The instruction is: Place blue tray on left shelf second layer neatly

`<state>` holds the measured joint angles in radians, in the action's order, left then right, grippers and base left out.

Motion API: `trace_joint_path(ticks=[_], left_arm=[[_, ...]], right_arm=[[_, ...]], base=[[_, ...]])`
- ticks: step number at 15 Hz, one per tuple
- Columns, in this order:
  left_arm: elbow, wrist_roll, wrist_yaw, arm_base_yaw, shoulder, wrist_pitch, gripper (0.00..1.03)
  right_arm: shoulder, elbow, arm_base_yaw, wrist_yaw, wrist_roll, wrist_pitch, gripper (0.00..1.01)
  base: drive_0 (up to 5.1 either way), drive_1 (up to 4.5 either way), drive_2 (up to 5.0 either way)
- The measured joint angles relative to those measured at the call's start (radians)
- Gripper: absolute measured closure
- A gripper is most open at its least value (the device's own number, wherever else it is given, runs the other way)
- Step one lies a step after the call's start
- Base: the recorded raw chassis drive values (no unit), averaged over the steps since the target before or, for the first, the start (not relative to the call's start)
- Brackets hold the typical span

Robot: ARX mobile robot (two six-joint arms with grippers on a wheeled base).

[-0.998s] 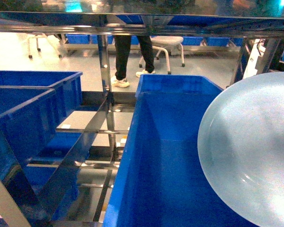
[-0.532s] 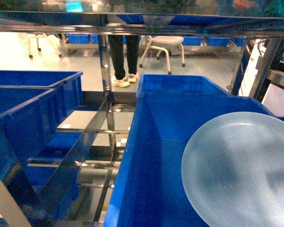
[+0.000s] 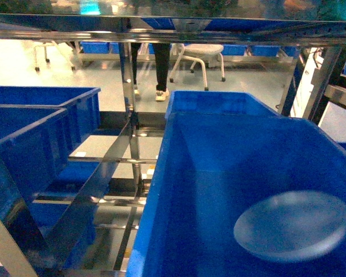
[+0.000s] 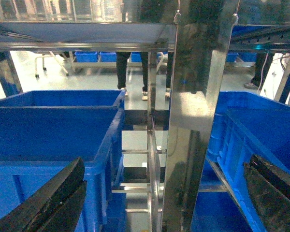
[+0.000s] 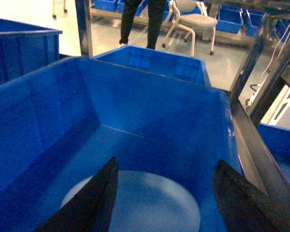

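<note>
The pale blue tray (image 3: 291, 225) is tilted inside a deep dark-blue bin (image 3: 219, 112) that stands on the steel shelf tier (image 3: 132, 156). In the right wrist view the blue tray (image 5: 150, 198) shows below and between my right gripper's (image 5: 166, 162) two black fingers, which stand wide apart and touch nothing. My left gripper (image 4: 165, 162) is open too, its fingers spread either side of a shiny steel post (image 4: 193, 121), with nothing between them. Neither gripper shows clearly in the head view.
Two more dark-blue bins (image 3: 40, 115) sit on the shelf to the left. The upper shelf rail (image 3: 173, 26) crosses overhead. Behind the rack, a person's legs (image 3: 161, 69) and a white chair (image 3: 202, 55) stand on the floor. Another blue bin (image 4: 261, 130) lies right of the post.
The tray was up at the right of the head view, tilted toward the camera. It has come down into the bin and is still tilted, free of the gripper.
</note>
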<state>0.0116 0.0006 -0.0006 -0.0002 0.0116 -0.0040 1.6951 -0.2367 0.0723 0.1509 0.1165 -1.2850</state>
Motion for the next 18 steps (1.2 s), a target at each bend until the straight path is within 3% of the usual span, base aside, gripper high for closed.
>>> trace_joint_path(ticks=[4, 8, 11, 16, 17, 18], left_arm=[[0.000, 0.000, 0.000, 0.000, 0.000, 0.000, 0.05], [0.000, 0.000, 0.000, 0.000, 0.000, 0.000, 0.05], [0.000, 0.000, 0.000, 0.000, 0.000, 0.000, 0.05], [0.000, 0.000, 0.000, 0.000, 0.000, 0.000, 0.05], [0.000, 0.000, 0.000, 0.000, 0.000, 0.000, 0.05], [0.000, 0.000, 0.000, 0.000, 0.000, 0.000, 0.05]], right_arm=[[-0.120, 0.045, 0.021, -0.015, -0.021, -0.002, 0.01], [-0.294, 0.123, 0.046, -0.047, -0.023, 0.090, 0.03], [-0.514, 0.166, 0.044, -0.055, -0.029, 0.261, 0.03], [-0.985, 0.205, 0.027, -0.050, -0.043, 0.674, 0.03], [-1.094, 0.217, 0.036, -0.058, -0.046, 0.778, 0.03], [-1.304, 0.223, 0.055, -0.074, -0.065, 0.991, 0.03]], base=[[0.0, 0.00, 0.0], [0.0, 0.00, 0.0], [0.0, 0.00, 0.0], [0.0, 0.00, 0.0], [0.0, 0.00, 0.0], [0.0, 0.00, 0.0]])
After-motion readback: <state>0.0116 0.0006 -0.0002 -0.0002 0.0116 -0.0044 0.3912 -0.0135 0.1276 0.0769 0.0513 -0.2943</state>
